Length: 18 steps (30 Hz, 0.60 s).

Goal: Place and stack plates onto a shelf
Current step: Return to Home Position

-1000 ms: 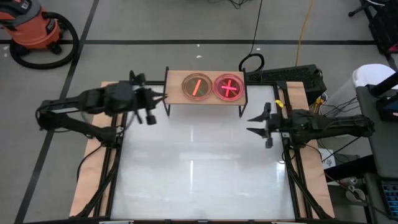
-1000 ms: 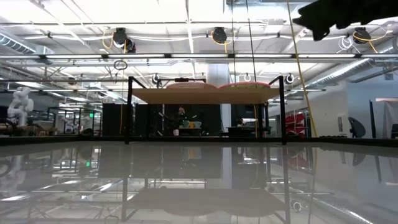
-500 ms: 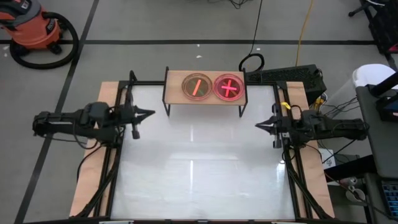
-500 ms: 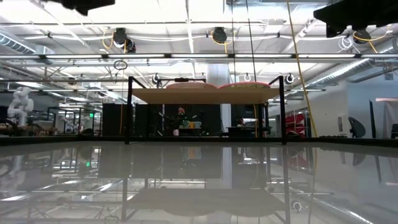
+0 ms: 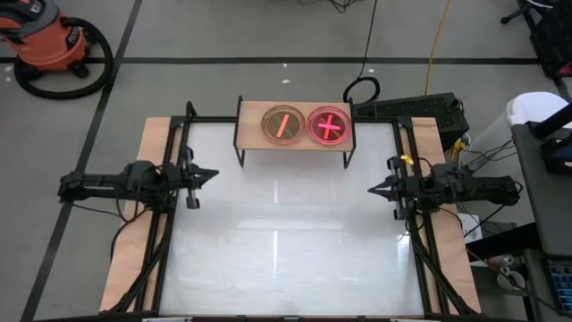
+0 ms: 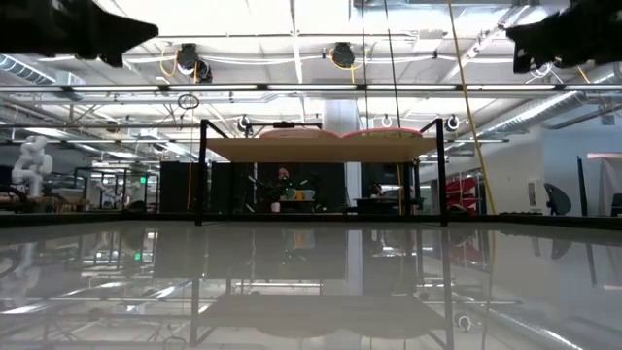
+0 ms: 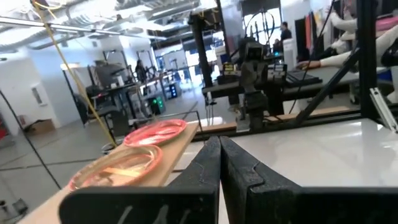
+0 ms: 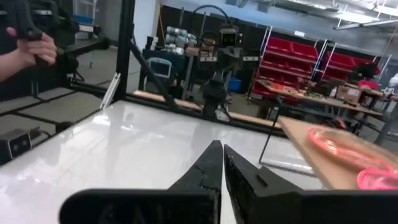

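Observation:
Two stacks of plates rest flat on the light-wood shelf (image 5: 295,144) at the table's far edge: an orange-topped stack (image 5: 281,124) on the left and a pink-topped stack (image 5: 329,126) on the right. Both stacks also show in the left wrist view, the orange (image 7: 118,167) nearer and the pink (image 7: 157,132) beyond. My left gripper (image 5: 213,173) hovers shut and empty over the table's left edge. My right gripper (image 5: 372,189) hovers shut and empty over the right edge. Both point toward the table's middle.
The white tabletop (image 5: 286,241) lies bare between the arms, in front of the shelf. The shelf stands on thin black legs (image 6: 202,173). An orange vacuum (image 5: 49,45) and cables lie on the floor beyond. A person's hand (image 8: 34,46) shows past the table's right side.
Both arms have drawn back from the shelf toward their own sides of the table, the left one also toward the near edge. Both grippers have shut, empty. The plates on the shelf have not moved.

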Available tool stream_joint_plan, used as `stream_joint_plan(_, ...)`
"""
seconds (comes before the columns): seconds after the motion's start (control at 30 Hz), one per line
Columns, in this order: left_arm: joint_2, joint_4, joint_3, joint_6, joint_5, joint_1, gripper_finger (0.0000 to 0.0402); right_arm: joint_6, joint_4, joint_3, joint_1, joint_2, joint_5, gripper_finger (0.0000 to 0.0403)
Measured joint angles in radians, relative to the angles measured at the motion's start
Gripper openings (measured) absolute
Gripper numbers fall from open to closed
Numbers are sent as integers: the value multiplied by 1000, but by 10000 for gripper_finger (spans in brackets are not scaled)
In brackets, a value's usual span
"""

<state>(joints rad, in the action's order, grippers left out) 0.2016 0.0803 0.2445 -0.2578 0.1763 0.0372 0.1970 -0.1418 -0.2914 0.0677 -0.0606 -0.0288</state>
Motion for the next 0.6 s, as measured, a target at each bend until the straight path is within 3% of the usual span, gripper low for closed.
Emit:
stream_joint_plan(0.4,-46,138,-228,104,-71,0,4,-93,151,240,0,49,9,1)
stream_joint_plan(0.6,-45,106,-235,140,-82,0,4,-94,183,271,-2,46,78,0)
